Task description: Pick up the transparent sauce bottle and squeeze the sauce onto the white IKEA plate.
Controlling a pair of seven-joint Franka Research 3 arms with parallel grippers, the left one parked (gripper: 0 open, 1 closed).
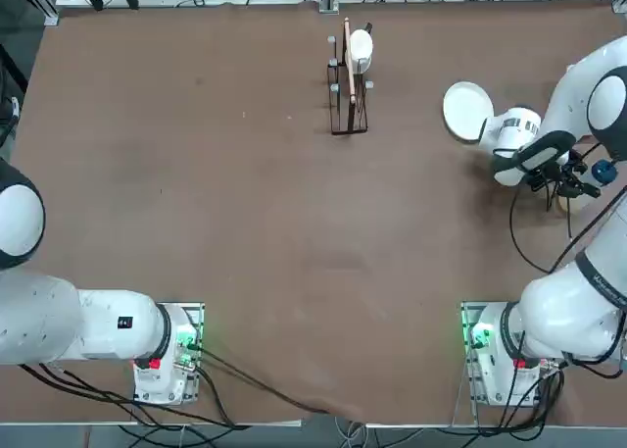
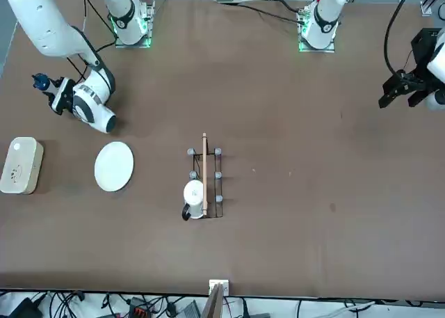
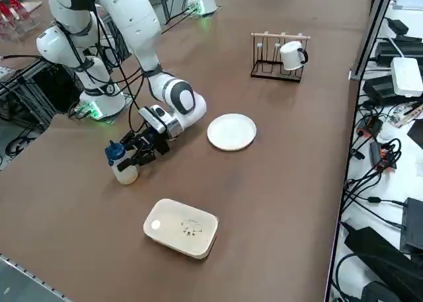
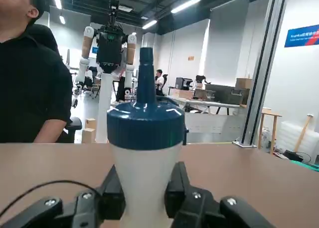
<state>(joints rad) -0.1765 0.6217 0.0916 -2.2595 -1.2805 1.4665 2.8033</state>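
The transparent sauce bottle [image 3: 123, 168] has pale contents and a blue cap [image 4: 145, 124]. It stands upright near the table's right edge, its base on or just above the surface. My right gripper [image 3: 141, 154] reaches in level from the side and is shut on the bottle's body. In the wrist view both fingers [image 4: 115, 192] press against the bottle [image 4: 144, 160]. The cap also shows from overhead [image 1: 603, 171] and from the front [image 2: 41, 81]. The white IKEA plate [image 3: 231, 131] lies flat on the table a short way beyond the gripper, also seen as plate [image 1: 466, 110] and plate [image 2: 114, 166].
A rounded-square cream container [image 3: 182, 227] lies near the bottle, toward the table's right edge. A wire rack [image 3: 277, 59] holding a white mug stands at the far middle of the table. A person in a black shirt [image 4: 30, 88] sits beyond the table edge.
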